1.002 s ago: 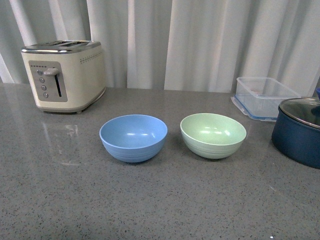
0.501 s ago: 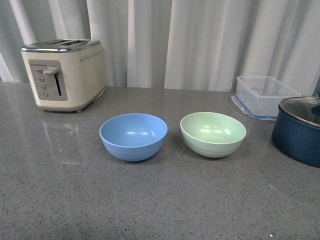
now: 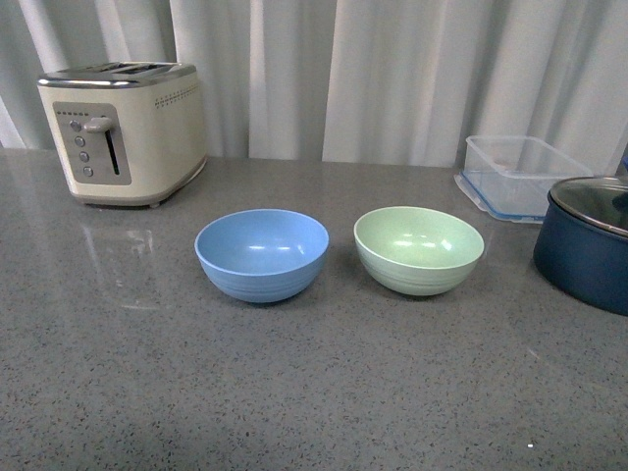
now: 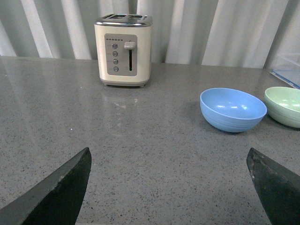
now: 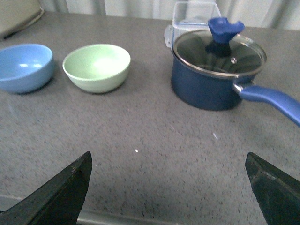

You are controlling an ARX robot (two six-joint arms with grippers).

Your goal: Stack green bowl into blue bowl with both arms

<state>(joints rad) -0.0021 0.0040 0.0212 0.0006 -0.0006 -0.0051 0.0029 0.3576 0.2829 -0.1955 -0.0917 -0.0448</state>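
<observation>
The pale green bowl and the light blue bowl stand upright side by side on the grey countertop, the blue one to the left, a small gap between them. Both are empty. Neither arm shows in the front view. In the left wrist view the blue bowl and the green bowl lie far ahead of my open left gripper. In the right wrist view the green bowl and blue bowl lie ahead of my open right gripper, which hangs near the counter's front edge.
A cream toaster stands at the back left. A clear plastic container sits at the back right, with a dark navy pot with glass lid in front of it, its blue handle pointing toward the front right. Curtains hang behind.
The front view has shifted: everything on the counter sits slightly higher in the picture than a second ago. The bowls keep their places relative to each other.
</observation>
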